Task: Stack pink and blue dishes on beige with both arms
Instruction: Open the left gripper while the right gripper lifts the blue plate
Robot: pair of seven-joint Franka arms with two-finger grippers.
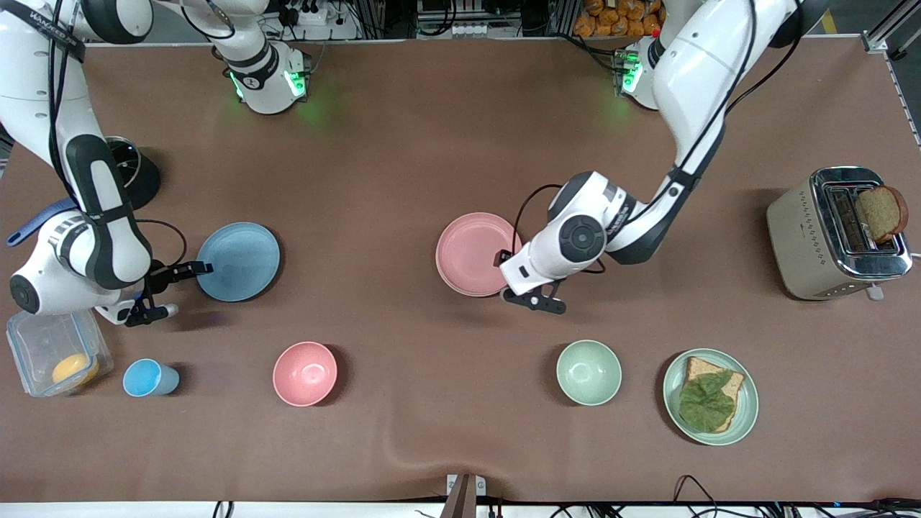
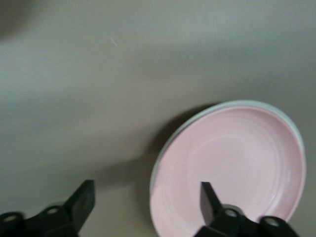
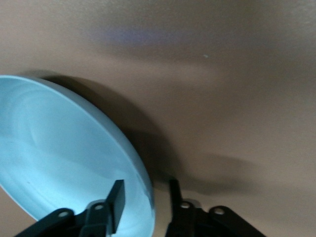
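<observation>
The light blue plate (image 1: pixel 237 260) lies toward the right arm's end of the table. My right gripper (image 1: pixel 196 271) is open at its edge. In the right wrist view the blue plate's (image 3: pixel 59 148) rim passes between the right gripper's (image 3: pixel 146 196) two fingers, with a gap on each side. The pink plate (image 1: pixel 471 253) lies mid-table. My left gripper (image 1: pixel 505 277) hangs wide open over its edge. The left wrist view shows the left gripper (image 2: pixel 147 195) with one finger over the pink plate (image 2: pixel 237 158) and one over bare table. A pale rim (image 2: pixel 256 103) shows under the pink plate. No beige plate shows apart from that.
Along the front stand a blue cup (image 1: pixel 147 378), a pink bowl (image 1: pixel 304 373), a green bowl (image 1: pixel 588 372) and a green plate with bread and a leaf (image 1: pixel 748 403). A clear container (image 1: pixel 43 338) sits by the right arm. A toaster (image 1: pixel 806 237) stands at the left arm's end.
</observation>
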